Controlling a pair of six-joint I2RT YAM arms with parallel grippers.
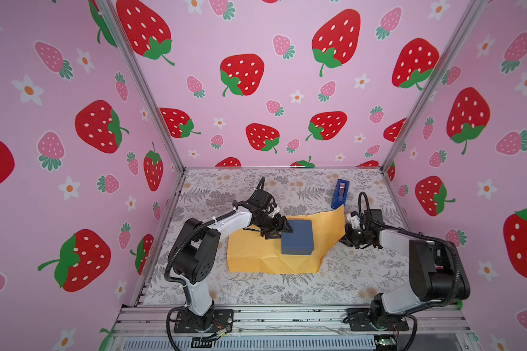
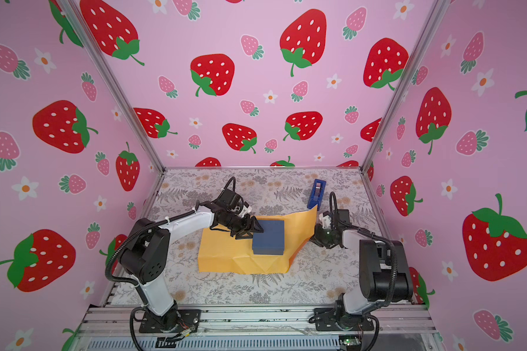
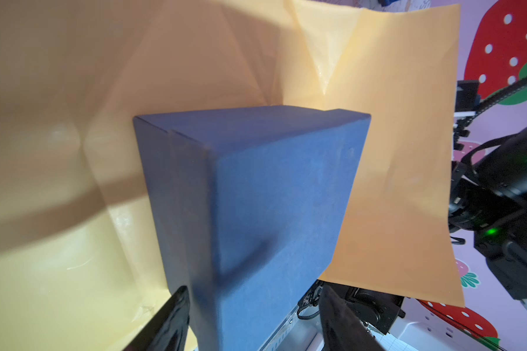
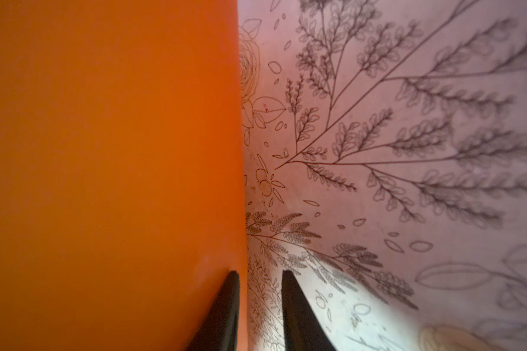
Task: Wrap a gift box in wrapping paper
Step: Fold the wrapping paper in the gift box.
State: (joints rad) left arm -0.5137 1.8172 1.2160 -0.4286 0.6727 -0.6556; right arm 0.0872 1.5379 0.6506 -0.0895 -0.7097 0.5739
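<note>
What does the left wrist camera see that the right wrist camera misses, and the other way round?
Left wrist view only: the dark blue box on the pale yellow side of the wrapping paper, with the right arm beyond. Right wrist view only: the paper's bright orange side and the leaf-printed table cover. Both: the paper, plus dark fingers: the left fingers and the right fingers.

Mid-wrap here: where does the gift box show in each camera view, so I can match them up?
In a top view: gift box at mid-table, on the wrapping paper.
In a top view: gift box on the sheet, below picture centre.
Left wrist: gift box fills the picture's middle.
Right wrist: not in it.
Shared landmark: the wrapping paper, in all four views.
</note>
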